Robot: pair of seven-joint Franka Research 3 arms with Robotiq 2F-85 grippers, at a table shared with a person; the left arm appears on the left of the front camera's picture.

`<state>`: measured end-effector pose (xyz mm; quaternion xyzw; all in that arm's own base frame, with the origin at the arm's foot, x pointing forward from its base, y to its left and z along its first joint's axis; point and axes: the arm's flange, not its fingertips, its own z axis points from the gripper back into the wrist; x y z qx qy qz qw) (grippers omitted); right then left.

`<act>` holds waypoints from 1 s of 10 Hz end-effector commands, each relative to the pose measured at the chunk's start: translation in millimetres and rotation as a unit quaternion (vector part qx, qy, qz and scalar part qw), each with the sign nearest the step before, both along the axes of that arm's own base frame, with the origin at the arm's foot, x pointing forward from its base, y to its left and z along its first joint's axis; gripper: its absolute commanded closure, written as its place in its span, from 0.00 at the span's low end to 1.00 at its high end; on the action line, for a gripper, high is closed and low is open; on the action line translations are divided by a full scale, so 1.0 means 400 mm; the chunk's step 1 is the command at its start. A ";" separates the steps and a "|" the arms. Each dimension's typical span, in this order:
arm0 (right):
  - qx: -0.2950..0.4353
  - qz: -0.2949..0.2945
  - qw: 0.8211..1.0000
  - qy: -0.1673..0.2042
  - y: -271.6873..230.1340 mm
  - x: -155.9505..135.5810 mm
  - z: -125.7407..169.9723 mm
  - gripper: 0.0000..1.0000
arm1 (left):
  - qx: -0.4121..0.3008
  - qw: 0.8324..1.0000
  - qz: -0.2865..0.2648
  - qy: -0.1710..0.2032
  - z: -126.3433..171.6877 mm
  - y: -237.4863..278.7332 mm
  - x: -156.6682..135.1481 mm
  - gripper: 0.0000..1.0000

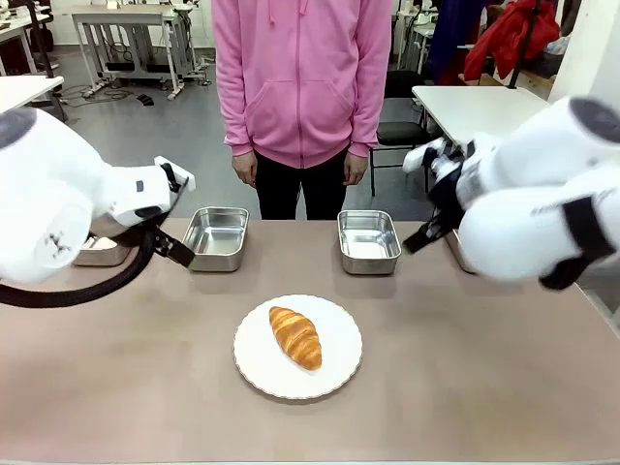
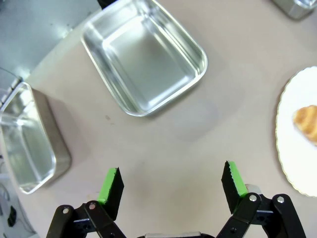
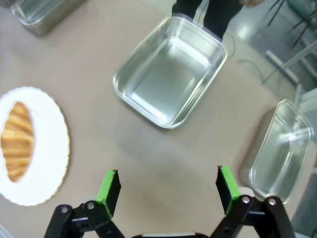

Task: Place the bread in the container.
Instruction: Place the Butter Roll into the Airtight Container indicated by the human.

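The bread (image 1: 295,336), a golden-brown croissant, lies on a round white plate (image 1: 334,368) in the middle of the table. It also appears at the right edge of the left wrist view (image 2: 307,124) and at the left of the right wrist view (image 3: 17,141). Empty steel containers stand beyond it, one at centre left (image 1: 216,237) and one at centre right (image 1: 368,240). My left gripper (image 2: 172,169) hangs open over bare table just short of the centre-left container (image 2: 143,59). My right gripper (image 3: 167,172) is open too, above the table short of the centre-right container (image 3: 171,72). Neither holds anything.
Another steel pan (image 1: 102,254) sits at the far left, half behind my left arm, and also shows from the wrist (image 2: 25,148). A further pan (image 3: 280,151) sits at the far right. A person in a pink hoodie (image 1: 302,77) stands at the far edge, hands down.
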<state>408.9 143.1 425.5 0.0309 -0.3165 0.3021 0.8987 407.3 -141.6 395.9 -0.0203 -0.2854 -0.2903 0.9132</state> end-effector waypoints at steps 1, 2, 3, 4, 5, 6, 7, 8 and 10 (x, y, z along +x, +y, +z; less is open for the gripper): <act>0.032 0.031 0.999 -0.015 -0.142 0.030 0.170 0.00 | -0.034 0.998 -0.050 0.006 0.147 0.135 0.030 0.00; 0.048 0.027 0.998 -0.020 -0.212 0.042 0.233 0.00 | -0.063 0.996 -0.066 0.011 0.206 0.209 0.061 0.00; 0.058 0.019 0.998 -0.020 -0.282 0.046 0.276 0.00 | -0.093 0.992 -0.085 0.022 0.251 0.289 0.091 0.00; 0.079 0.044 0.996 0.004 -0.361 0.047 0.305 0.00 | -0.110 0.987 -0.111 0.035 0.290 0.388 0.123 0.00; 0.099 0.032 0.994 0.022 -0.427 0.052 0.317 0.00 | -0.137 0.977 -0.158 0.051 0.325 0.486 0.147 0.00; 0.119 0.028 0.992 0.027 -0.486 0.050 0.314 0.00 | -0.157 0.966 -0.198 0.055 0.338 0.571 0.170 0.00; 0.143 0.023 0.989 0.023 -0.531 0.044 0.312 0.00 | -0.166 0.961 -0.217 0.052 0.336 0.629 0.179 0.00; 0.145 0.012 0.989 0.017 -0.566 0.030 0.311 0.00 | -0.181 0.959 -0.212 0.048 0.325 0.653 0.176 0.00; 0.137 0.009 0.990 0.023 -0.547 0.021 0.311 0.00 | -0.178 0.961 -0.209 0.032 0.349 0.653 0.117 0.00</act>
